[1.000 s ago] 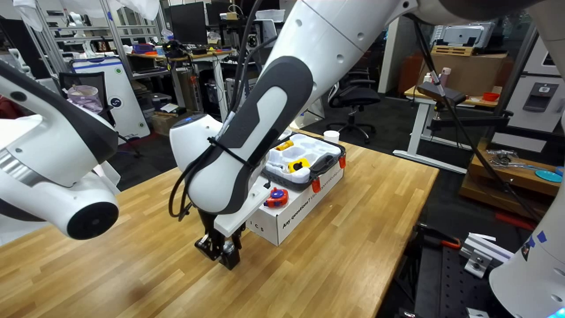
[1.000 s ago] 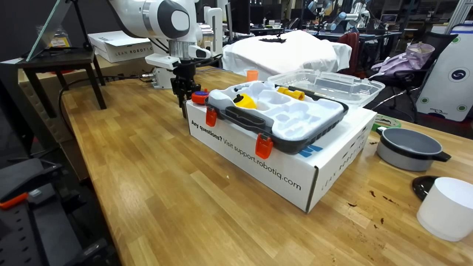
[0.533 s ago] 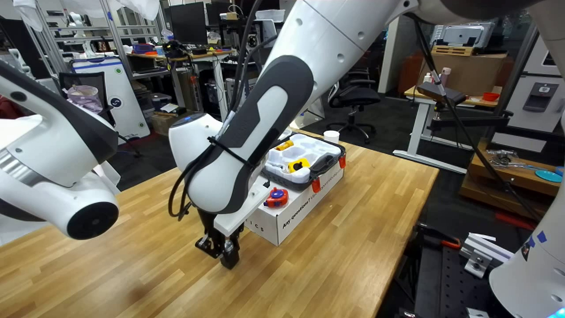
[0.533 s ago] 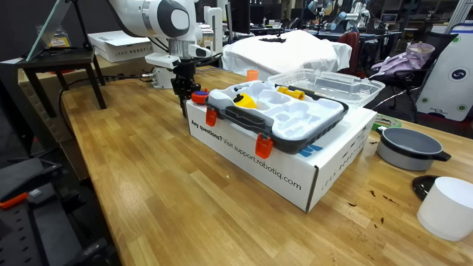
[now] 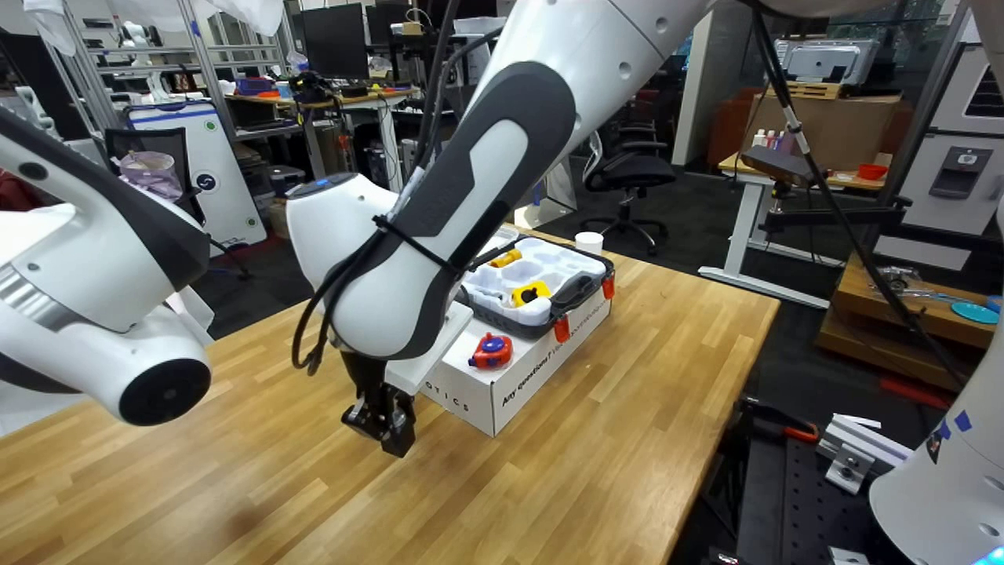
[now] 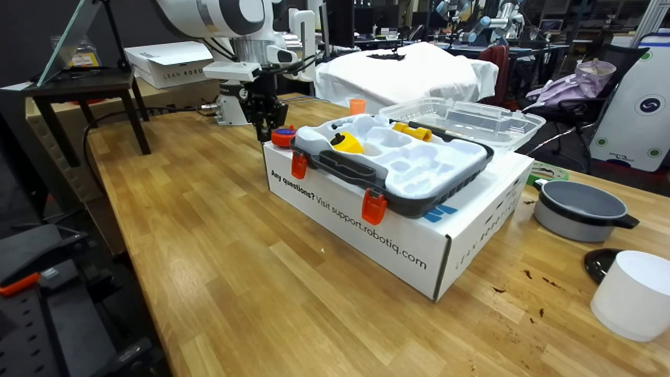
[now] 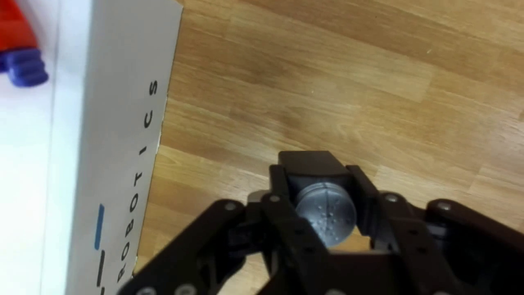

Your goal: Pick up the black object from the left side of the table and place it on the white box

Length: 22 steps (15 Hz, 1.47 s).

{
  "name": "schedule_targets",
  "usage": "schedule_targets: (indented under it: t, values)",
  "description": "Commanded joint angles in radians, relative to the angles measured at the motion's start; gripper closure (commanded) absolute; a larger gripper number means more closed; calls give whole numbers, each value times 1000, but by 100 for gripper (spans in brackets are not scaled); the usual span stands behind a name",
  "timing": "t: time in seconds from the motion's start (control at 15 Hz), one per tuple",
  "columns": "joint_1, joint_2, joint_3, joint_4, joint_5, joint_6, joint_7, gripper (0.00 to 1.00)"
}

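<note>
The black object (image 7: 313,163), a dark block with a silvery dotted round top, sits between the two fingers in the wrist view. My gripper (image 7: 319,180) is shut on it. In an exterior view the gripper (image 5: 380,420) holds the black object (image 5: 398,441) above the table (image 5: 549,494), beside the end of the white box (image 5: 463,400). The white box also shows in the wrist view (image 7: 118,135) on the left, and in an exterior view (image 6: 356,225); there the gripper (image 6: 264,118) is behind the box's far corner, and the block is hard to tell from the dark fingers.
A tool case tray (image 6: 398,162) with yellow pieces lies on the white box. A red and blue piece (image 5: 492,351) sits near the box's corner. A clear container (image 6: 466,123), grey pan (image 6: 581,209) and white cup (image 6: 633,296) are close by. Another robot arm (image 5: 102,298) reaches in.
My gripper has risen off the table with the black object in it and shifted slightly away from the camera in an exterior view. The box and other items have not moved.
</note>
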Motion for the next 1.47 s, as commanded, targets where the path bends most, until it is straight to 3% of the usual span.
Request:
schedule_targets:
  t: [0.0,0.47,0.53,1.07,1.13,1.4]
  values:
    - [-44,-68,43,-53,-8,-12,-166,86]
    - [-127,-152,116,-69,5,-100,-527,86]
    - [-100,-122,93,-44,-8,-76,-453,61]
    - [-112,-131,106,-51,-6,-89,-498,61]
    - [-118,-130,114,-47,0,-101,-521,86]
    - [-156,-110,174,-10,14,-192,-750,86]
